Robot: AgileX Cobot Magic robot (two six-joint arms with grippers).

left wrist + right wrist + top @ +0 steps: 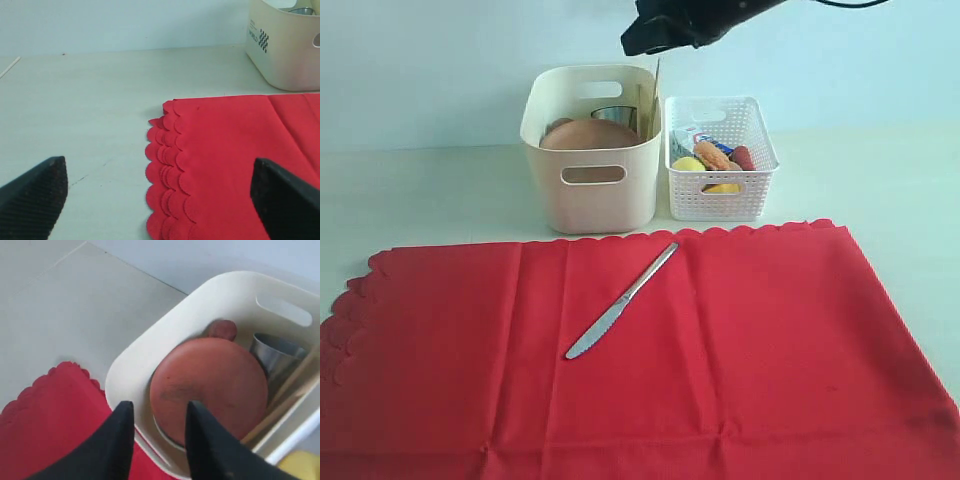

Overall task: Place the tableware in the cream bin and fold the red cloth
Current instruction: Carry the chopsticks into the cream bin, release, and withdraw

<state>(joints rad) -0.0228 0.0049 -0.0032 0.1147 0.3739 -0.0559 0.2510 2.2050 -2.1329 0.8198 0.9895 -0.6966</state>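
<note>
Hovering empty, right tool (158, 412) gapes partway over cream bin (165, 317); left tool (157, 170) spread wide.

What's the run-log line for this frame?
in cream bin: brown plate, steel cup | metal knife: on red cloth | right hand: open, over bin | left hand: open, at cloth's scalloped edge

Parted claw (159, 411) hangs above cream bin (145, 350) holding brown plate (210, 380), steel cup (275, 352).

Location type: robot test station in a lab. Indicators — a plain off-white bench (420, 190) against a plain pale wall (420, 60), a black robot arm (690, 20) at the upper centre of the frame, and staged props: cream bin (590, 195), white perforated basket (720, 205), red cloth (770, 340).
</note>
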